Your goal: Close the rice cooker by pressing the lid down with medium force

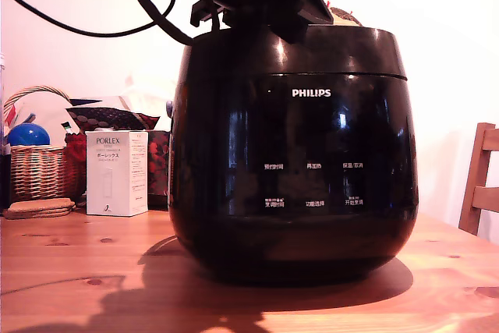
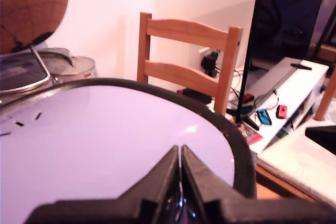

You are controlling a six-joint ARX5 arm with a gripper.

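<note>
Hand (image 2: 179,157) pressed together, fingertips meeting with nothing pinched between them, low over the lid (image 2: 115,145) and near its dark rim; touching or just above, cannot tell. From the wrist, a broad pale sheen ringed in black. From outside, a glossy cap on top of the rice cooker (image 1: 296,169), down or nearly down, with a seam along the cooker's shoulder; latched or not, cannot tell.

Probably stiff, hinged, smooth and slippery, so better pushed than gripped: closed tips set flat on the top, well inside the rim and toward the edge away from the hinge.

Looks heavy and squat, planted on the wooden bench (image 1: 78,286); judged unlikely to slide under a medium push. Beside the cooker and apart from it, a white box (image 1: 117,173).
</note>
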